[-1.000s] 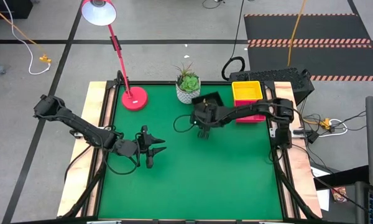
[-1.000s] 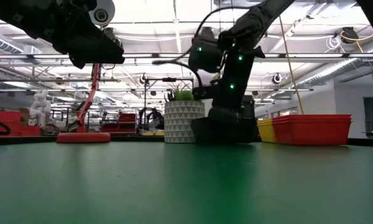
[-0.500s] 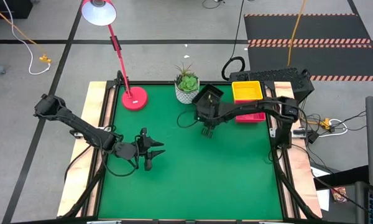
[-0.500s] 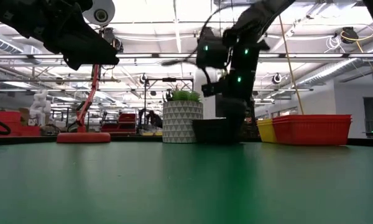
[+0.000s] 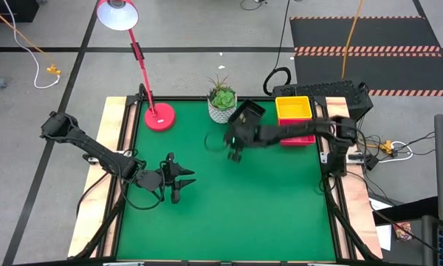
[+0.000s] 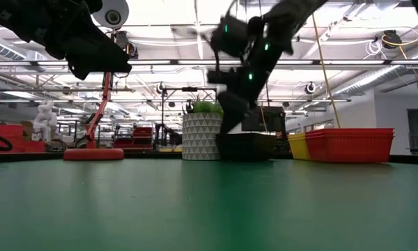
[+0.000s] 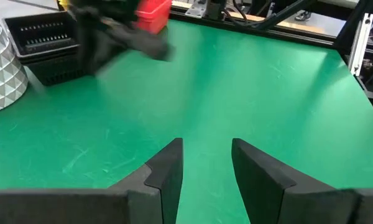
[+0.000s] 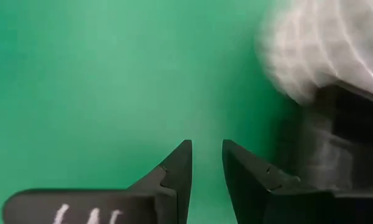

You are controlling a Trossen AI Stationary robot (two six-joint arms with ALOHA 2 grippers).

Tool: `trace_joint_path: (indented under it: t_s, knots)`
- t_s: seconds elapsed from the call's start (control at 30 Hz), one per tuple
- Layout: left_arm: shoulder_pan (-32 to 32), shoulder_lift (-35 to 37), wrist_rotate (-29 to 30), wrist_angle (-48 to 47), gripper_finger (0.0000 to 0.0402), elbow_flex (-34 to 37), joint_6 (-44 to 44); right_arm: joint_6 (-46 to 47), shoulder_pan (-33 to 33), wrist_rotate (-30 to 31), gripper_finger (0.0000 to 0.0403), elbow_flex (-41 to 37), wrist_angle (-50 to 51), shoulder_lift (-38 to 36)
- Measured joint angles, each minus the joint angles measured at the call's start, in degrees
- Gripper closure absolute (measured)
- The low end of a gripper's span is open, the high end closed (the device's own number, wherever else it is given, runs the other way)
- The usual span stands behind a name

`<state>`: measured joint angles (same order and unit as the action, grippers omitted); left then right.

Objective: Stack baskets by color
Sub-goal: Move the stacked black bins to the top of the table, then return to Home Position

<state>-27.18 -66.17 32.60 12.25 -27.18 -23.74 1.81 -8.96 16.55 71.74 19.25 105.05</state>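
A stack of black baskets rests on the green mat at the far side, beside the white plant pot. A yellow basket stands to its right. A red basket lies nearer, partly under my right arm. My right gripper hangs above the mat just near-left of the black stack, open by a narrow gap with nothing between its fingers. My left gripper hovers open over the mat's left half, holding nothing.
A red lamp stands on its round base at the far left corner of the mat. The mat's middle and near half hold no objects. Wooden borders frame the mat on both sides.
My right gripper has risen from just above the black baskets and drifted a little toward the table's left, tipping less steeply downward. The black stack stays on the mat beside the pot.
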Motion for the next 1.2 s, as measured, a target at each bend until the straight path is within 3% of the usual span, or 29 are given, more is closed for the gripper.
trace_joint_path:
  t_s: [0.17, 0.33, 0.4, 0.5, 0.73, 0.8, 0.97, 1.2]
  knots:
    - [-0.1, 0.0, 0.0, 0.0, 0.0263, 0.0, 0.0, 2.9, -6.2, 1.3, 0.0321, 0.0, 7.7, -0.3]
    - [-1.2, 0.0, 0.0, -0.5, 0.0263, 0.0, -0.1, 10.1, -7.5, 9.0, 0.0321, 0.0, 23.3, -0.3]
    - [-1.8, 0.0, 0.0, -0.5, 0.0263, 0.0, -0.2, 11.8, -7.4, 9.5, 0.0321, -0.1, 26.7, -0.5]
    - [-2.5, 0.0, 0.1, -0.6, 0.0263, 0.0, -0.5, 12.4, -6.1, 11.1, 0.0321, -0.1, 27.6, -1.6]
    - [-4.4, 0.0, 0.5, -0.6, 0.0263, 0.0, -2.3, 12.3, -4.6, 22.1, 0.0321, -0.1, 27.1, -7.1]
    - [-5.0, 0.0, 0.8, -0.6, 0.0263, 0.0, -2.4, 11.4, -4.8, 19.4, 0.0321, -0.1, 25.6, -9.0]
    - [-6.1, 0.0, 3.2, -0.6, 0.0263, 0.0, -2.5, 8.1, -2.5, 0.3, 0.0321, -0.1, 20.0, -12.8]
    - [-5.2, 0.6, 6.5, -1.2, 0.0264, 0.0, 1.3, 5.1, 3.5, -1.8, 0.0321, -7.0, 13.9, -19.0]
